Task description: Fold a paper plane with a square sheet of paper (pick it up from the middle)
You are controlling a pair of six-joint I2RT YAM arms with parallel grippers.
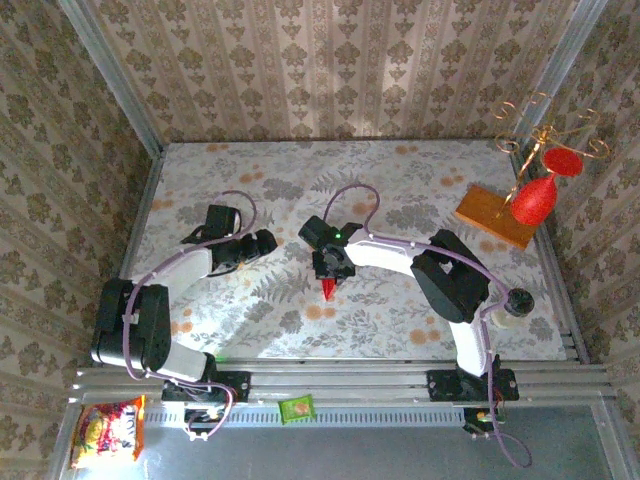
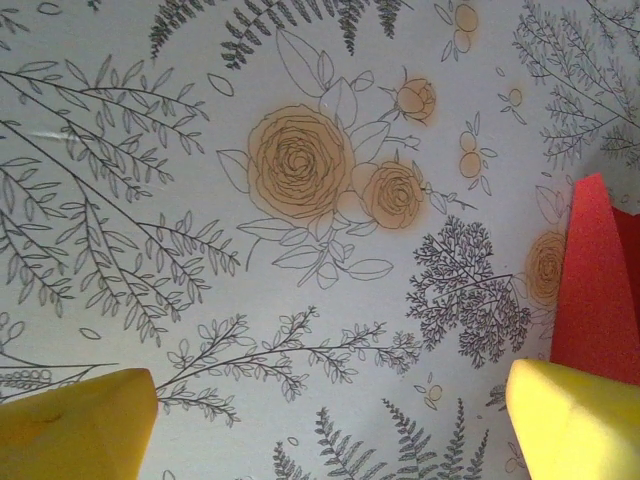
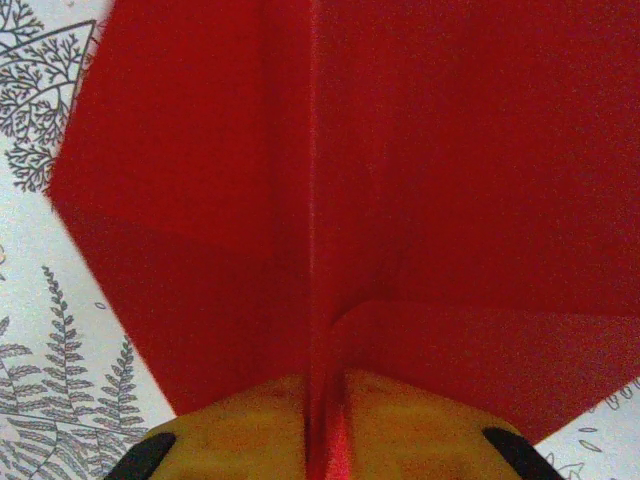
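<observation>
The right gripper (image 3: 328,445) has its jaws pressed together on the paper plane (image 3: 400,180), a bright red sheet of thin paper folded into a pointed dart with a centre crease. In the right wrist view the crease runs straight down into the seam between the two yellow fingertips (image 3: 240,420). The red wings spread flat to either side above them, over the flower-printed table cover (image 3: 40,330). From the top camera this gripper sits near the middle of the table, pointing toward the near edge. A narrow red tip of the paper sticks out just below it.

The left gripper (image 2: 330,425) has its jaws wide apart with nothing between them. Its yellow fingertips (image 2: 80,425) sit at the two lower corners of the left wrist view, with bare printed cover between them. A tall red edge of the plane rises at the right of that view, just beyond the right-hand fingertip. I cannot tell whether it touches that fingertip. Seen from above, this gripper lies to the left of the other one and points toward it, with a gap between the two.

At the far right of the table lies a flat orange-brown wooden board (image 1: 490,212). A red goblet-shaped ornament (image 1: 533,200) on curled gold wire sits at its right end. Below the front rail lie a red-and-yellow snack packet (image 1: 105,432) and a small green packet (image 1: 297,408).
</observation>
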